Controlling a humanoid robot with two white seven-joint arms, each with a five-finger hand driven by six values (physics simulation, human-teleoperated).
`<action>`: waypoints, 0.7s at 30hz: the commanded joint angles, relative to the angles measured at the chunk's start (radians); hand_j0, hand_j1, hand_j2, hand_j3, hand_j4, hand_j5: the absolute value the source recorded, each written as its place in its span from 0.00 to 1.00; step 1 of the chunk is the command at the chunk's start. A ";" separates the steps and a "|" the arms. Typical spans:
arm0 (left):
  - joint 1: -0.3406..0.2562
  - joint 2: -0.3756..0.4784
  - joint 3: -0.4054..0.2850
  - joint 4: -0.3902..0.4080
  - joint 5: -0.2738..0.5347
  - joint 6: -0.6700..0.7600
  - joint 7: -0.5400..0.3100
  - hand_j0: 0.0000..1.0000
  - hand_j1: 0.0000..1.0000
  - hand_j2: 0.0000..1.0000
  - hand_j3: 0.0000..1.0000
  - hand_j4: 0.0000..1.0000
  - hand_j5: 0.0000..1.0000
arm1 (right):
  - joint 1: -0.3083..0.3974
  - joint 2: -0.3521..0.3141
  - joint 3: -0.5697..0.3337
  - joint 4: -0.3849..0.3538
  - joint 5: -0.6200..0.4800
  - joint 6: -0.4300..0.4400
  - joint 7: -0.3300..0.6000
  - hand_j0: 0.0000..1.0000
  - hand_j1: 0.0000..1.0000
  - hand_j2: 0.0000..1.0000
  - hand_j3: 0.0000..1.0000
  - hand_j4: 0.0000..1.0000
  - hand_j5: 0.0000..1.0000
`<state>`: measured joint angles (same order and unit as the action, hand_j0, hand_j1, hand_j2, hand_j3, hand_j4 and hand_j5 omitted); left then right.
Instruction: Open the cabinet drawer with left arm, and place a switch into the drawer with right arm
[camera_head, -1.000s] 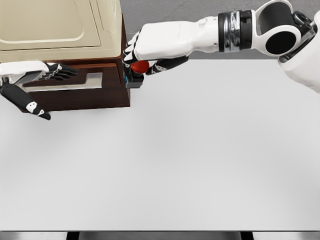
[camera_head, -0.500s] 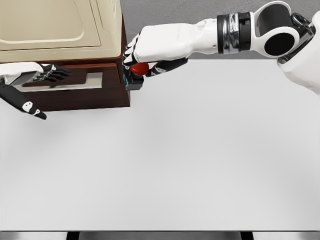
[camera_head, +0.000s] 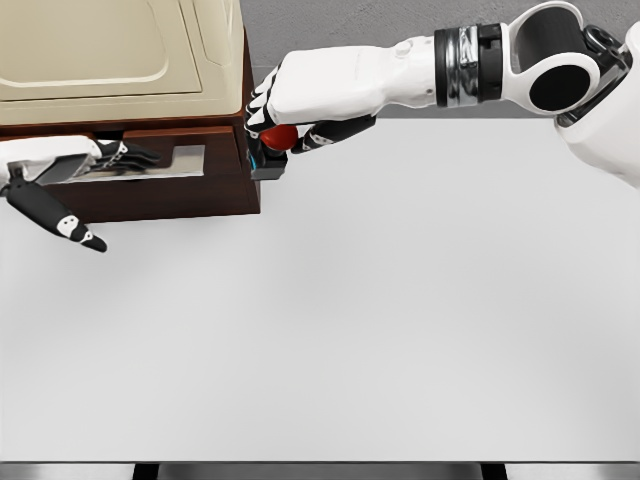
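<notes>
Your right hand grasps the red-buttoned switch beside the drawer; your left hand fingers lie released on the drawer

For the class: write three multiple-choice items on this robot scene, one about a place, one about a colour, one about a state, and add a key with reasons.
1. Where is the switch?
A. In the middle of the table
B. At the cabinet's right edge, under the right hand
C. On the cabinet's cream top

2. What colour is the switch's round button?
A. Red
B. Green
C. Yellow

3. What is the left hand doing?
A. Resting on the table
B. Holding the switch
C. Reaching at the drawer handle

Key:
1 B, the right hand grips it beside the cabinet.
2 A, a red dome shows between the fingers.
3 C, its fingers lie at the drawer handle.
</notes>
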<state>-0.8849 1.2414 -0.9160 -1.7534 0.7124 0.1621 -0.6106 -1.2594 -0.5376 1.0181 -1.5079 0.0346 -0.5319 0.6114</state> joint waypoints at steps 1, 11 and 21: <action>0.006 0.018 -0.001 -0.006 0.021 0.001 0.000 1.00 1.00 1.00 1.00 1.00 1.00 | 0.000 -0.001 -0.001 0.000 -0.005 0.003 -0.001 0.48 0.48 0.48 0.48 0.48 0.48; 0.041 0.075 -0.006 -0.009 0.098 0.001 0.000 1.00 1.00 1.00 1.00 1.00 1.00 | 0.000 -0.001 -0.001 -0.003 -0.007 0.003 -0.001 0.48 0.48 0.48 0.48 0.48 0.48; 0.041 0.118 -0.004 -0.011 0.124 0.002 0.000 1.00 1.00 1.00 1.00 1.00 1.00 | -0.003 -0.002 -0.003 -0.021 -0.009 0.004 -0.001 0.48 0.48 0.48 0.48 0.48 0.48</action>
<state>-0.8437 1.3458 -0.9084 -1.7695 0.8993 0.1677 -0.6146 -1.2625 -0.5392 1.0168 -1.5271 0.0318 -0.5318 0.6113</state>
